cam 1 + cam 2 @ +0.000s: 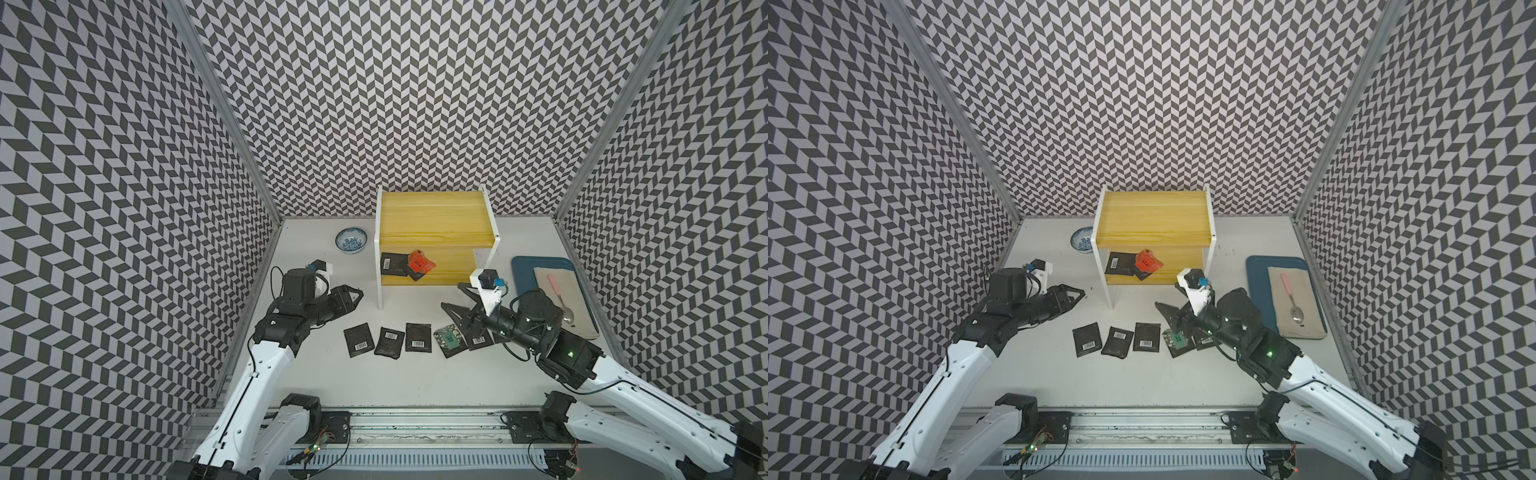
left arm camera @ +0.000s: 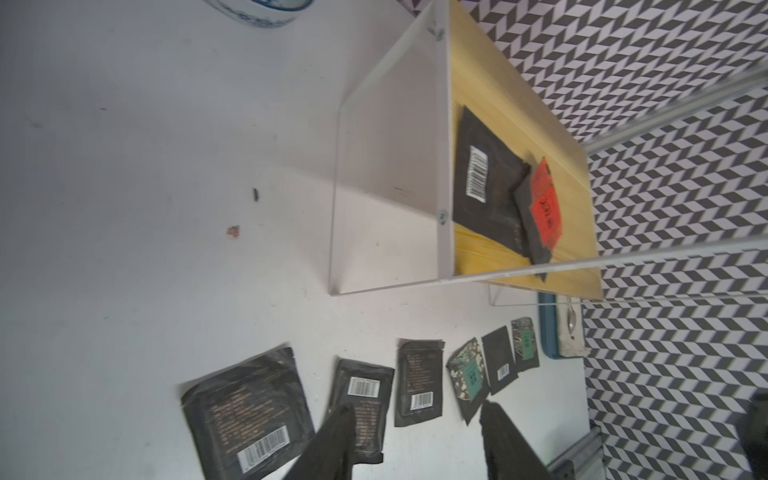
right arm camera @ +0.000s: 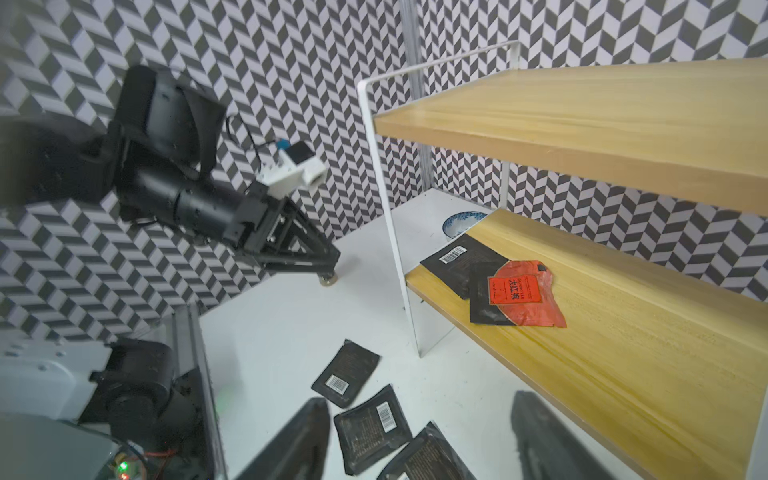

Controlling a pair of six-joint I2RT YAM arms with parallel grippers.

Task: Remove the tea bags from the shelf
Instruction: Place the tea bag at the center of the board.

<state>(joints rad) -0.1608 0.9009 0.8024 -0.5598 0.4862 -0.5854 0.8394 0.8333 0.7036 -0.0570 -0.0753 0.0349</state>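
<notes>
Since the left gripper has its black fingers parted about halfway with nothing between them, and the right gripper is spread wider and just as empty, we reckon we're between picks here. Both hang over the white tabletop, touching nothing we can make out, close to the row of flat black foil tea bags laid out at 6 o'clock from the two-tier yellow wooden shelf, reading a top view as a clock. Two aren't off yet: a black barcode sachet and a part-black, part-orange-red one overlapping it, bunched at the 9 o'clock end of the lower board. We'd send the right arm in low under the top board, clear of the white side frame, and pinch the orange one first since it sits on top.
</notes>
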